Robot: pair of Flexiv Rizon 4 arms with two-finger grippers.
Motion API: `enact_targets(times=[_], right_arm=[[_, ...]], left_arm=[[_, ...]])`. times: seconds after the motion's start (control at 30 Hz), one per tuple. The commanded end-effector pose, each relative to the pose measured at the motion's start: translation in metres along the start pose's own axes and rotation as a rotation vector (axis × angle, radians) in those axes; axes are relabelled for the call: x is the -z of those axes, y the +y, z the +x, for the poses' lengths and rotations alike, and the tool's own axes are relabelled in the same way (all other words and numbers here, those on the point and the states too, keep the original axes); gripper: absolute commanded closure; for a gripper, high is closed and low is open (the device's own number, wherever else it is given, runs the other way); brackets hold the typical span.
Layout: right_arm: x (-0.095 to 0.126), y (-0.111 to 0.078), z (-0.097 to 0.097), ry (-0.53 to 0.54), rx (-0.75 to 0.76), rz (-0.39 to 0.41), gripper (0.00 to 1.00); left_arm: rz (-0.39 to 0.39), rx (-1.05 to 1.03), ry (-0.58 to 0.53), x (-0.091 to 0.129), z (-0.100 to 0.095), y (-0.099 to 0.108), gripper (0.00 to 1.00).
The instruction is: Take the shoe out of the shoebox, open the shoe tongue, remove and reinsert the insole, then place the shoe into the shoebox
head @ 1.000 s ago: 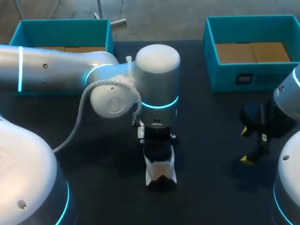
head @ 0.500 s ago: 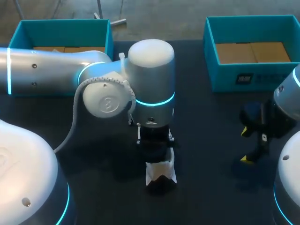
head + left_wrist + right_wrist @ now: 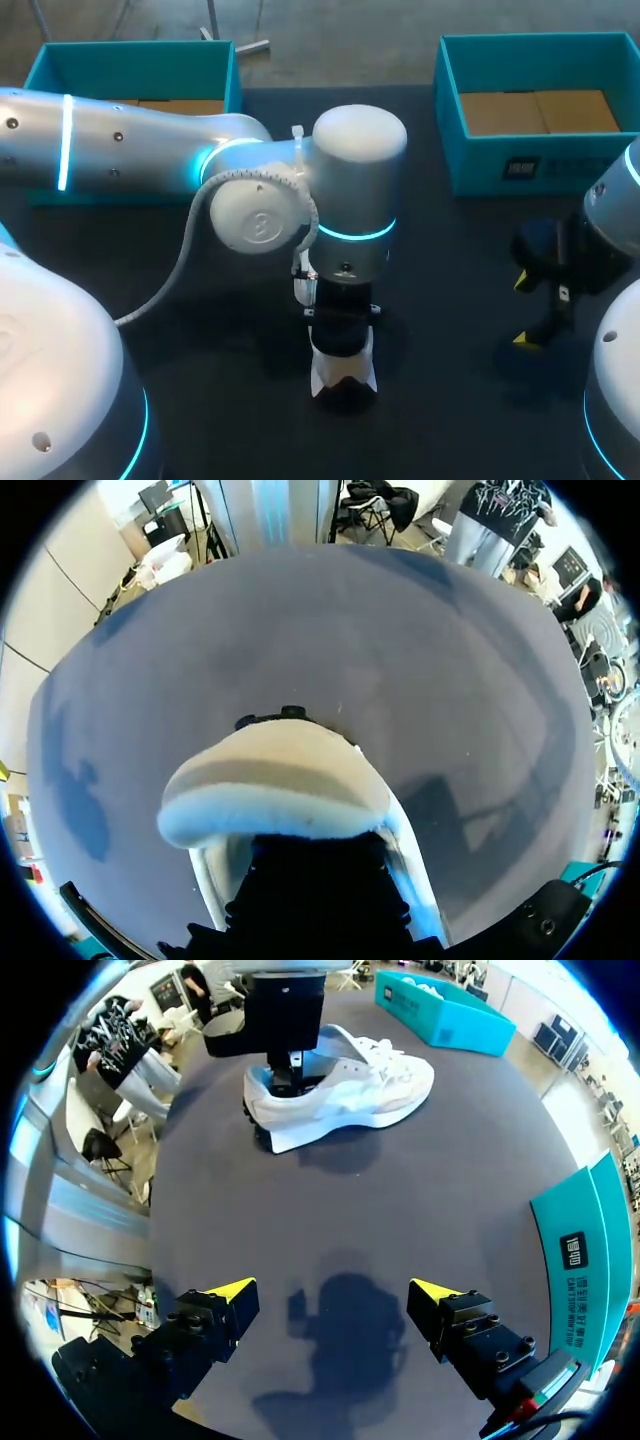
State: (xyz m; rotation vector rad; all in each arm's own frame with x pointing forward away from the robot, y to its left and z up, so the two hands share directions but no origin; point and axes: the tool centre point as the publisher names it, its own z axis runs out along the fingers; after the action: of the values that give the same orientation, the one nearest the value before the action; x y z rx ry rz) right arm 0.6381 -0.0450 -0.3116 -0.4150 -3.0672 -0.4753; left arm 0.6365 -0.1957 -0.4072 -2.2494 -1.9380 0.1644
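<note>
- My left claw [image 3: 342, 345] is sunk straight down into the opening of the shoe [image 3: 345, 378], at the heel end. Its black body fills the opening, and the claw is shut, but I cannot tell whether it is closed on anything inside.
- In the left wrist view the padded heel collar curves just ahead of that claw, with the white sides of the shoe running back on either side of it.
- The shoe is white and stands upright on its sole, out of the boxes, near the middle of the table [image 3: 450, 260]. Its heel points towards me and its toe points away, under the left arm [image 3: 150, 160].
- The right wrist view shows the shoe side-on, with the laces on top and the left claw standing upright in it.
- The left arm comes in from the left, crosses in front of the left box [image 3: 135, 60], and turns down at the wrist above the shoe.
- My right claw [image 3: 333, 1295] is spread wide. Its yellow tips [image 3: 232, 1287] are well apart, and it hangs above the dark table top with its own shadow beneath it. It is well apart from the shoe, off at the right side of the table.
- The right box [image 3: 480, 165] is teal with a brown cardboard floor. It sits at the far right corner, beyond the right claw.
- The left box is the same teal with the same brown floor, at the far left corner, and the arm partly hides it.
</note>
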Motion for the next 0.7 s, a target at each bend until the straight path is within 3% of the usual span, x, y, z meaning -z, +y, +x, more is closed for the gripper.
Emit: enact_targets(times=[0.03, 0.33, 0.7], right_arm=[[-0.001, -0.001, 0.001, -0.003, 0.001, -0.002, 0.00], [-0.001, -0.001, 0.001, -0.003, 0.001, -0.002, 0.00], [-0.001, -0.001, 0.001, -0.003, 0.001, -0.002, 0.00]], left_arm=[[-0.028, -0.004, -0.021, 0.003, 0.001, 0.002, 1.00], [-0.102, 0.012, -0.080, 0.048, 0.003, -0.003, 1.00], [-0.227, 0.086, -0.086, 0.062, 0.007, 0.004, 1.00]])
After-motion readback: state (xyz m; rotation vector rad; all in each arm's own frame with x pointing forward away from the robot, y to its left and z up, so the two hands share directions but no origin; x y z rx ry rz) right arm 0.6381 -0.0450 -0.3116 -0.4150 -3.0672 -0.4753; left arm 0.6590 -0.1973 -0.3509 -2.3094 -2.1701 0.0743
